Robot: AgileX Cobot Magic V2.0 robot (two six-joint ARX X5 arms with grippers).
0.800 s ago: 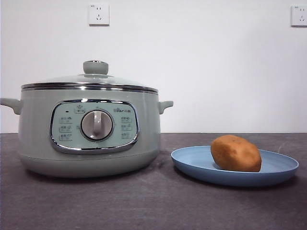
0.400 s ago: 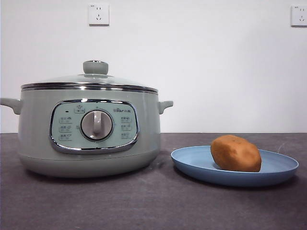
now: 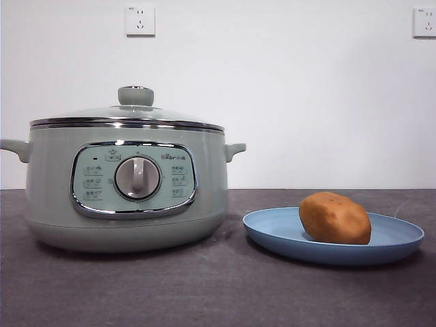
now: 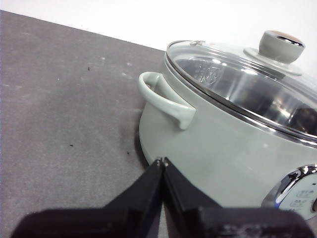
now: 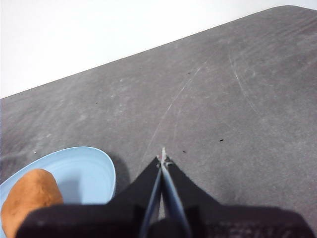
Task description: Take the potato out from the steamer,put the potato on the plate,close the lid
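The sage-green steamer (image 3: 129,184) stands on the left of the table with its glass lid (image 3: 129,114) seated on the chrome rim. The orange-brown potato (image 3: 334,218) lies on the light-blue plate (image 3: 272,233) to the right of the pot. Neither arm shows in the front view. My left gripper (image 4: 162,161) is shut and empty, hovering beside the steamer (image 4: 223,153) below its side handle (image 4: 166,99), with the lid (image 4: 247,84) in sight. My right gripper (image 5: 162,158) is shut and empty over bare table, beside the plate (image 5: 94,171) and potato (image 5: 29,198).
The dark grey tabletop (image 3: 218,293) stretches in front of the pot and plate. A white wall with two sockets (image 3: 140,20) rises behind the table. The table's far edge (image 5: 148,47) shows in the right wrist view.
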